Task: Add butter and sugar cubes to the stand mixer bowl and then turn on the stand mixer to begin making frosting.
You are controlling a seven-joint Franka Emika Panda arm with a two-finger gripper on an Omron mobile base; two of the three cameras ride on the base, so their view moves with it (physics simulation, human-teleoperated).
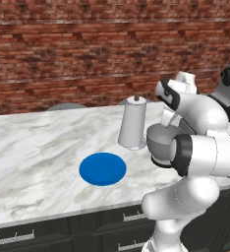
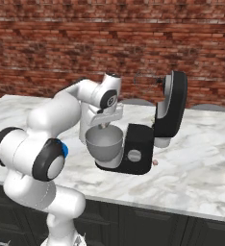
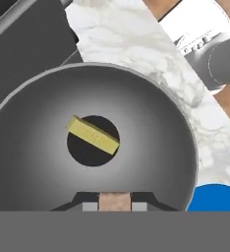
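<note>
- The desk (image 1: pixel 33 147), a white marble slab with grey veining, is running along in front of a red brick wall (image 1: pixel 63 49), with dark drawer fronts (image 1: pixel 63 231) showing beneath its front edge.
- A blue round plate (image 1: pixel 102 168) is lying flat near the front edge.
- A tall white cylindrical roll (image 1: pixel 133 123) is standing upright behind the plate, toward the back edge.
- The stand mixer (image 2: pixel 138 149) is sitting on the desk to the right of the roll, its black head (image 2: pixel 171 108) tilting up and back.
- The stand mixer bowl (image 2: pixel 104 142) is resting on the mixer's base, just beside the roll.
- A small pinkish thing (image 2: pixel 156 162) is lying on the marble by the mixer's right side; what it is cannot be told.
</note>
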